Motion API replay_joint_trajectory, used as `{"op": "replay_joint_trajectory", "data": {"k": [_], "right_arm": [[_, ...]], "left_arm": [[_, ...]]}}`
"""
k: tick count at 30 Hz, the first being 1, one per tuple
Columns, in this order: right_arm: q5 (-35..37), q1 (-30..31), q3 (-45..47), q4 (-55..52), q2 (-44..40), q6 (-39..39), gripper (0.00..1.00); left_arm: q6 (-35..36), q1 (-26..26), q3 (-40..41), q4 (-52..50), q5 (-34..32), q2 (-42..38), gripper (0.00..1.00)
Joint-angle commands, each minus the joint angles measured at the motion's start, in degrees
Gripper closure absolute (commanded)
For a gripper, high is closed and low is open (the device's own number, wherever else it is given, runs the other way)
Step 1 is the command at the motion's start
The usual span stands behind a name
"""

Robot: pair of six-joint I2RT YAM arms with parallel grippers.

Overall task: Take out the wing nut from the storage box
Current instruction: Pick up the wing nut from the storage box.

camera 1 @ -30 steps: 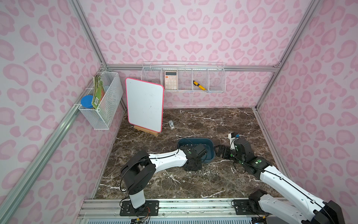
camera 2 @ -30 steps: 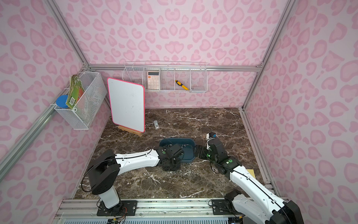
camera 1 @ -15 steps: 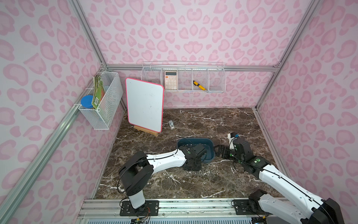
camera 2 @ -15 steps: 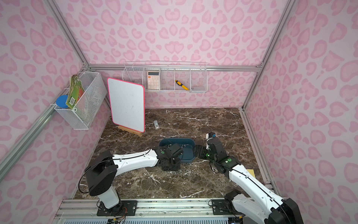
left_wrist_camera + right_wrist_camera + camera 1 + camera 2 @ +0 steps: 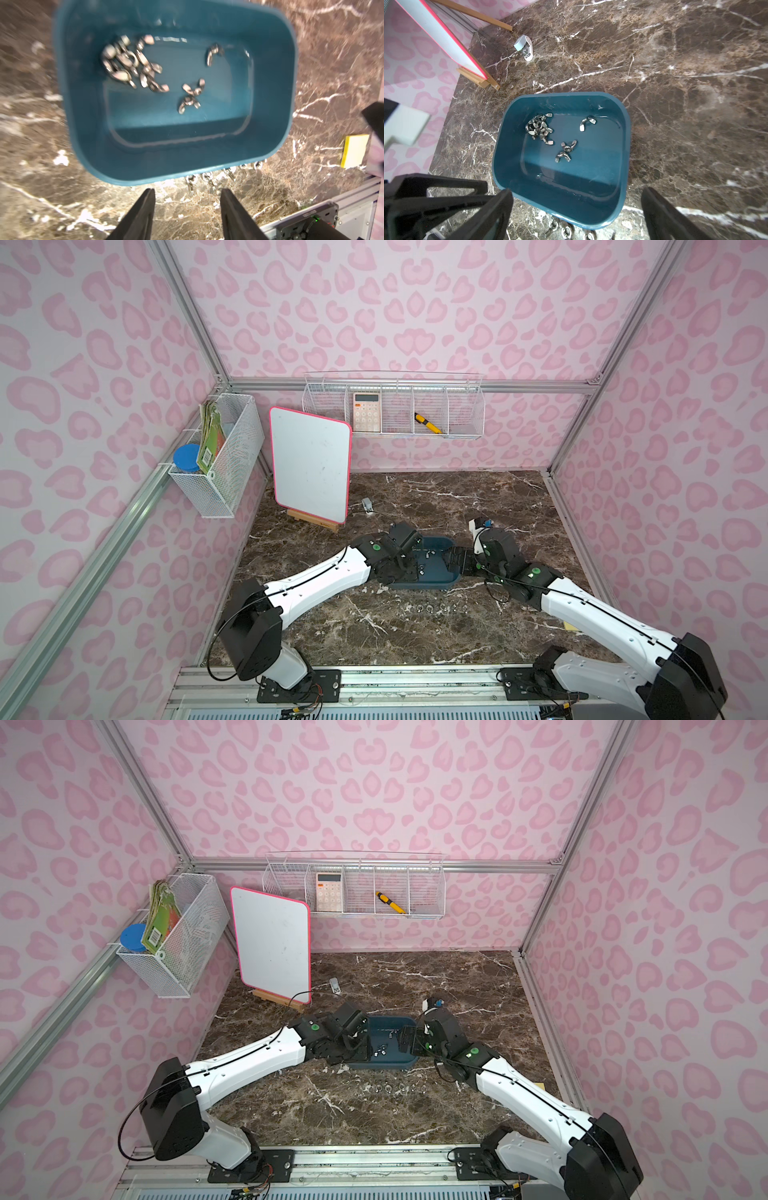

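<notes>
Left gripper [image 5: 187,193], fingers parted and empty, hangs at the left end of the storage box [image 5: 432,581], lower centre in both top views, where the wing nuts [image 5: 565,151] lie loose between it and the wide-spread right gripper [image 5: 576,191], neither clearly nearer.

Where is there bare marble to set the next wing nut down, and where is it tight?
Free: the marble between the storage box and the back wall, right of the whiteboard; also the strip between the row of wing nuts and the front rail. Crowded: the box's two ends, flanked by the left gripper and right gripper.
</notes>
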State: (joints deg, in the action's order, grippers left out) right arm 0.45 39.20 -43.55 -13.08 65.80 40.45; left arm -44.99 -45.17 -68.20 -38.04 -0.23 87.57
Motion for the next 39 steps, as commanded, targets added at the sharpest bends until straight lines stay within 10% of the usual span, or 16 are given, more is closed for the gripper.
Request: {"op": "replay_joint_trajectory", "data": {"k": [1, 39], "right_arm": [[1.0, 0.9, -1.4, 1.2, 1.8, -0.5, 0.02], [-1.9, -9.1, 3.1, -3.3, -7.1, -0.4, 0.02]], "left_arm": [[4.1, 2.7, -0.8, -2.1, -0.1, -0.4, 0.41], [18.8, 6.7, -30.1, 3.9, 10.9, 37.9, 0.64]]}}
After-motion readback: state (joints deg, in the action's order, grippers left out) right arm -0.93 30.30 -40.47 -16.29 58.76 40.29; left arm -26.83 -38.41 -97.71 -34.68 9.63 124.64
